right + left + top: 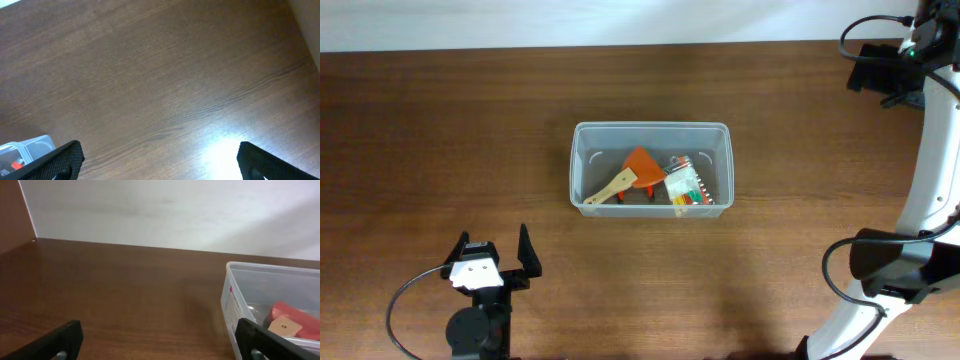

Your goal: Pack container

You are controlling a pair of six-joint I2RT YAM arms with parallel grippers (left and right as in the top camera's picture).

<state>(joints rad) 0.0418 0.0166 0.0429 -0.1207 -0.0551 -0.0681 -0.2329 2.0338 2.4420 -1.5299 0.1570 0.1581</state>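
at centre frame you have the container [650,127] holding an orange tool [642,165] and a packet [686,186]; your left gripper [493,240] and right gripper [159,165] both stand wide apart, empty.

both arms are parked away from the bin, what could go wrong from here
The container sits loose on the table; the open left gripper, coming in low, could bump its wall and slide it.
The orange spatula lies slanted, handle toward the corner nearest the left gripper; something dropped on it might lever it over the rim.
The right gripper faces bare wood, with only a container corner in its view, so its approach may be poorly aimed.
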